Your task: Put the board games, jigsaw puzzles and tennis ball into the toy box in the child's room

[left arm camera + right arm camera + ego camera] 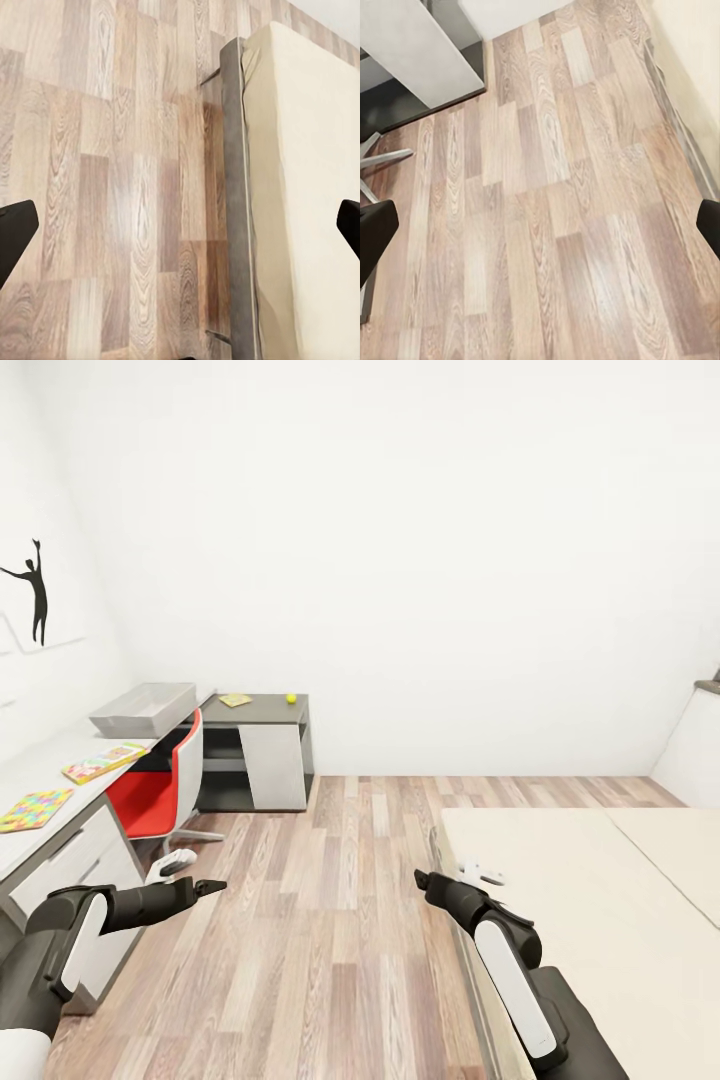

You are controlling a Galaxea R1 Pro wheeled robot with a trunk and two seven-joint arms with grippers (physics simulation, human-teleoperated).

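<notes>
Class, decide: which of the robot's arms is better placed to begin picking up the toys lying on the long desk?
Left, probably. The table with the jigsaw puzzle and toy box lies on the left gripper's side; the right gripper hangs by the bed. Both look open and empty.

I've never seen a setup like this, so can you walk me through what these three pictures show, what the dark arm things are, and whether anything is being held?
These are simulated pictures from a two-armed wheeled robot in a child's room. The large picture looks down from its head: left gripper, right gripper, both over the wood floor. The other two come from cameras on each wrist; the dark shapes at their edges are fingertips, spread apart, holding nothing. On the long table lie a jigsaw puzzle, a board game and the grey toy box. A tennis ball sits on the far cabinet. The bed is at right.
</notes>
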